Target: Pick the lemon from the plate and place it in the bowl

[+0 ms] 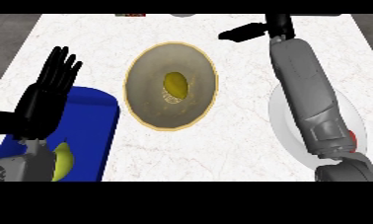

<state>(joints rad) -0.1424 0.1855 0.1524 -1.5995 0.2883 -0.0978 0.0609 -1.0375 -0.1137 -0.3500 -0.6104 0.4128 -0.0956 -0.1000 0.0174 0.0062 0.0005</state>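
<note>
Okay, looking down at the white table now, and the lemon is sitting right in the middle of the tan-rimmed bowl, apart from both hands, so I'd judge the placing part done. My right hand is up near the far edge, beyond the bowl and off to its right, holding nothing; it's dark and seen end-on, so I can't tell how its fingers stand. The right forearm runs straight across the white plate beneath it, covering most of it. My left hand is resting at the left edge, fingers straight and spread upward, over the blue tray, where a yellow-green fruit lies near the bottom edge, partly behind that wrist. The risk from here, as I read it, is the pull-back: if I bring the right arm home low, the forearm could scrape the plate or swing inward and clip the bowl's rim, which might jolt the lemon. I'd lift first, then retract, keeping wide of the bowl.
</note>
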